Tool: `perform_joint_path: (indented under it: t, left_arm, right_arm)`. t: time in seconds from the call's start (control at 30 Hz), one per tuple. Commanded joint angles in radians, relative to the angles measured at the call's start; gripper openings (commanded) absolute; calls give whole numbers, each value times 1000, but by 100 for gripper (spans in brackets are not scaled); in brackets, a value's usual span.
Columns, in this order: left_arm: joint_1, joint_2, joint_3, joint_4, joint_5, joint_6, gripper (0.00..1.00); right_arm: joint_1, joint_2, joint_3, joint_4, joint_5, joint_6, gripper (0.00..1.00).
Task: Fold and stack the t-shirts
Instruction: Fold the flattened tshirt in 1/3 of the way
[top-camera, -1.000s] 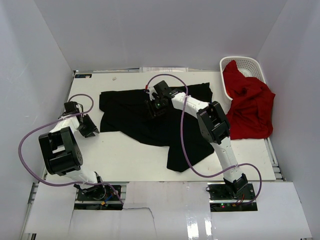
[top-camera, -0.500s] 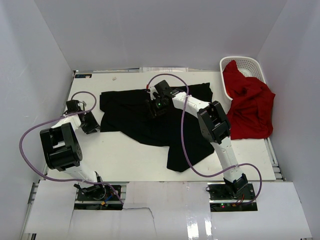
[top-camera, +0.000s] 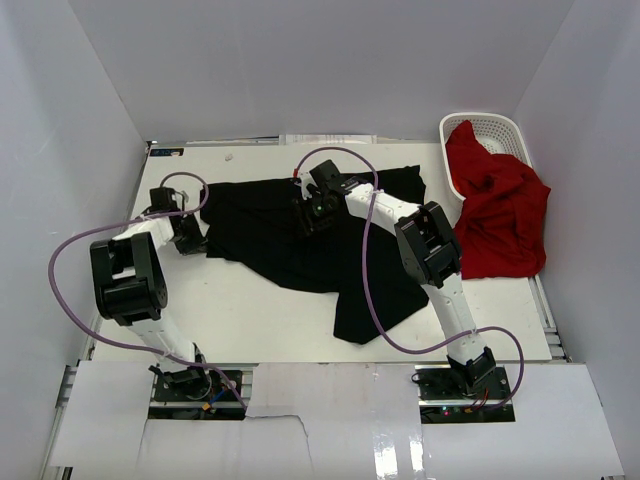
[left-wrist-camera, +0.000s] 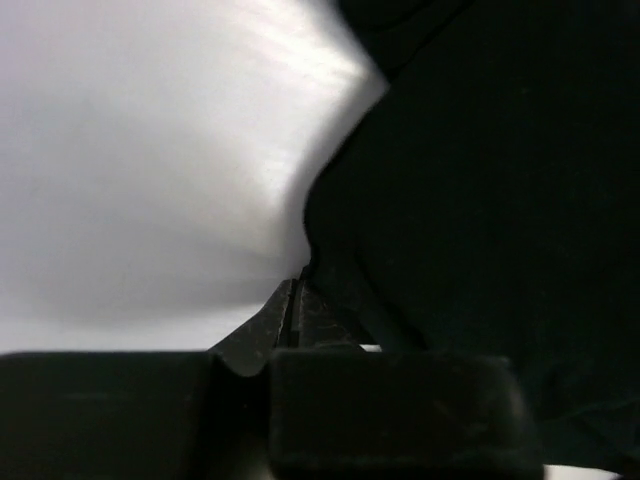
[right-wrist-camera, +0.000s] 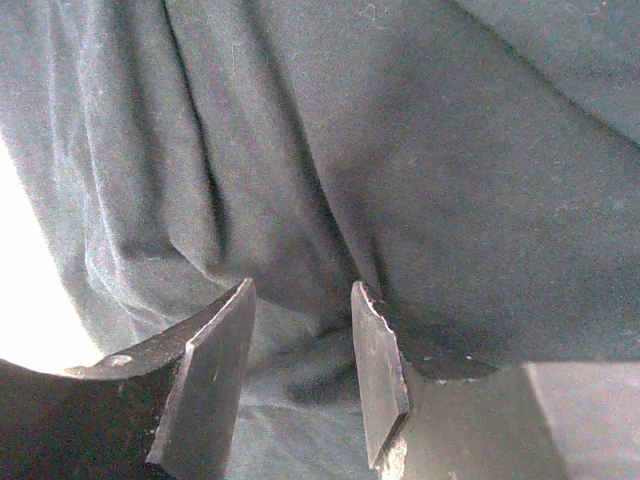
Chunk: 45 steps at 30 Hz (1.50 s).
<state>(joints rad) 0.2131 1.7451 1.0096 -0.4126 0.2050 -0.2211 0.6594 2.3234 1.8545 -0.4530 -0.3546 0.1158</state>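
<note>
Top external view: black shirt (top-camera: 265, 235) lies rumpled mid-counter (top-camera: 260, 320), not yet folded. L pincer (top-camera: 187, 238) sits at its left edge, jaws pressed together, seemingly nipping the hem, prob. to pull it flat. R pincer (top-camera: 315, 212) rests on shirt's upper middle, jaws spread w/ nothing gripped, likely pinning cloth as an anchor. Red shirt (top-camera: 495, 215) spills from basket (top-camera: 495, 125) at far right, awaiting its turn.

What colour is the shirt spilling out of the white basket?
The t-shirt is bright red, clearest in the top view.
</note>
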Motion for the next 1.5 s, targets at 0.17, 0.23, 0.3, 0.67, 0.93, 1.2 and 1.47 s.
perform_joint_path:
  t: [0.17,0.23,0.3,0.67,0.93,1.2,1.47]
  left_arm:
    - [-52,94,-5,-153,-222,5,0]
    - [-52,41,-20,-166,-272,-4,0]
    - [-50,-1,-32,-196,-331,-12,0]
    - [-47,-224,27,-500,-571,-272,0]
    - [-47,-122,72,-667,-745,-478,0]
    - [-47,-79,23,-542,-480,-374,0]
    - [-47,-288,-84,-292,-184,-239,50]
  right_arm:
    - [-23,-19,-35,-70,40,-27,50]
    - [-23,-19,-35,-70,40,-27,50]
    - [-24,-19,-37,-72,42,-27,50]
    - [-34,-12,-26,-84,63,-16,50]
    - [-35,-19,-15,-93,54,-18,50]
    - [-35,-26,6,-110,28,-18,51]
    - [-35,-19,12,-116,23,-16,51]
